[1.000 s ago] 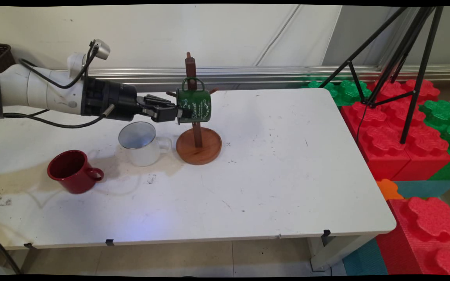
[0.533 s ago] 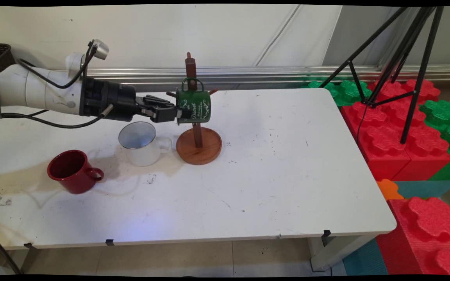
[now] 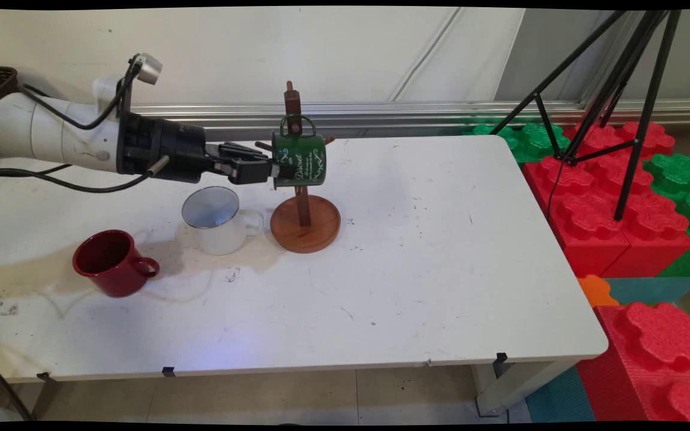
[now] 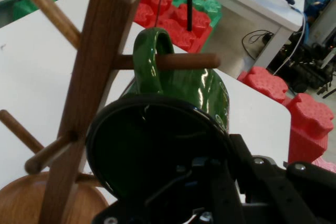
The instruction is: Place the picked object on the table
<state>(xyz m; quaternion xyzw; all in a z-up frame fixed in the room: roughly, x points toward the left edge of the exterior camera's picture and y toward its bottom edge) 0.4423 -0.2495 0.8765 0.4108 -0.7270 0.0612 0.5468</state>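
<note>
Gripper (image 3: 274, 172): fingers closed on the rim of the green mug (image 3: 300, 160), one finger inside the mouth and one outside, as far as the hand view shows; arm reaches in level from the left.
Red mug (image 3: 111, 262): upright on the table (image 3: 441, 269) at far left, handle to the right, well apart from the gripper.
White mug (image 3: 216, 222): upright just left of the rack base, below the gripper, not touched.
Green mug: held on its side at the rack (image 3: 297, 161), mouth toward the gripper, handle uppermost; the hand view shows the handle (image 4: 149, 51) looped over a peg (image 4: 184, 61).
Rack: wooden post on a round base (image 3: 305, 223), standing on the table right of the white mug; lower pegs bare.
Progress: green mug is threaded on a peg but not released; whether the peg or the gripper carries its weight cannot be told.
Outstanding: red and white mugs stand on the table, off the rack.
</note>
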